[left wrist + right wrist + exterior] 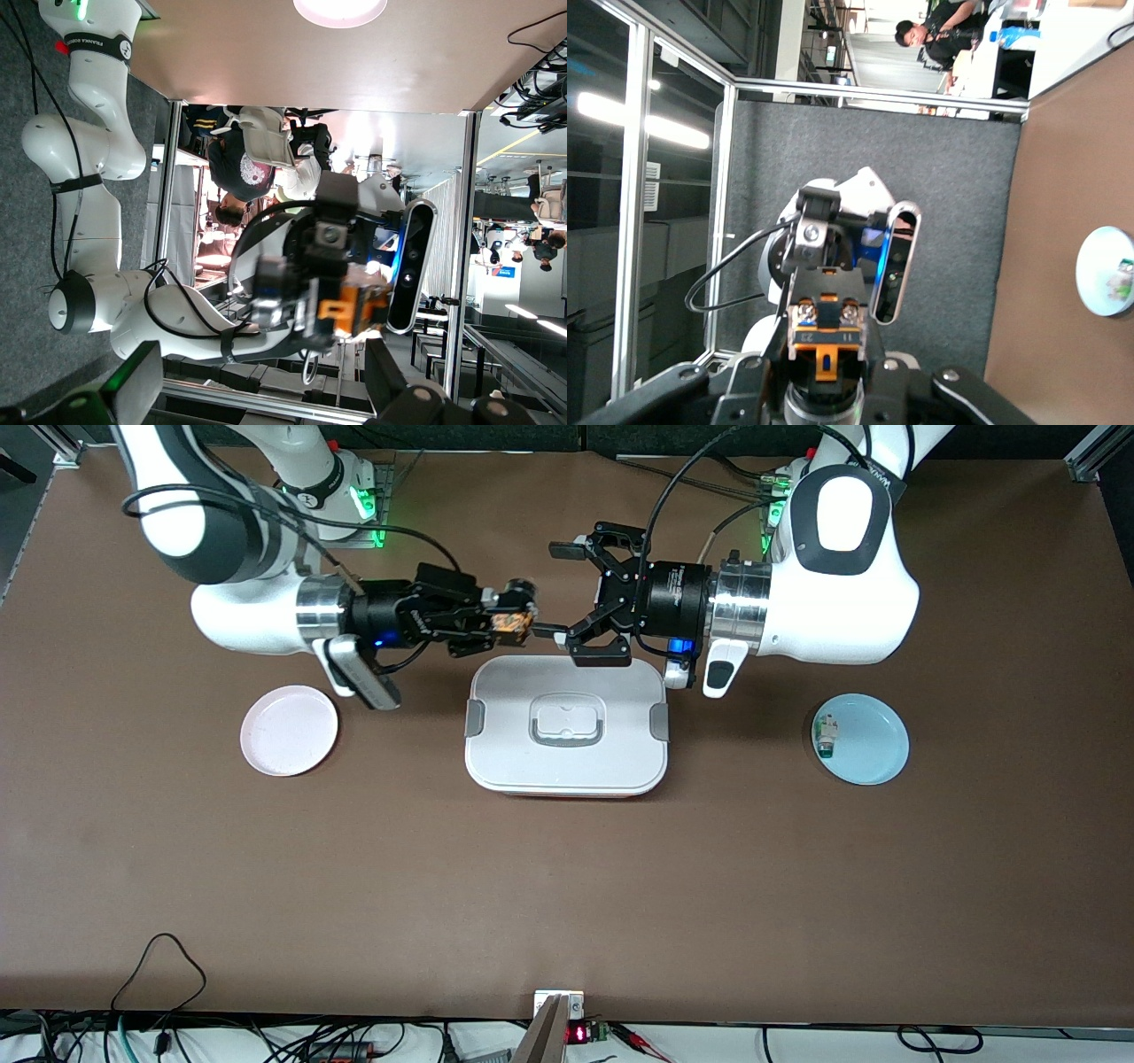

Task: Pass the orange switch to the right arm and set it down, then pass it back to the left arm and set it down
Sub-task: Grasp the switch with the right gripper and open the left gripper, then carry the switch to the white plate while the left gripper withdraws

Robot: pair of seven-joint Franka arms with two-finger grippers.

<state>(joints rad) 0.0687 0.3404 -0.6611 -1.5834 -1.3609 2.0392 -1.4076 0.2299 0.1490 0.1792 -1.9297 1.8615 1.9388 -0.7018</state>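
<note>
Front view: brown table [567,886], cables hanging along its edge nearest the camera. White box [567,724] lies flat mid-table, lid on, grey handle up, reddish base edge showing on its camera side. Pink plate [289,730] level with the box toward the right arm's end; blue plate [862,739] level with the box toward the left arm's end, with a small white-and-green component [825,737] on it. Both arms reach in horizontally over the box edge nearest the bases. Right gripper [518,622] is clamped on the orange switch [512,623], held in the air, clear of the lid. Left gripper [567,593] faces it, fingers spread wide, one fingertip just beside the switch. Right wrist view: switch [825,335] between the pads, orange tab showing; grey floor, metal framing and a person lie off the table edge
</note>
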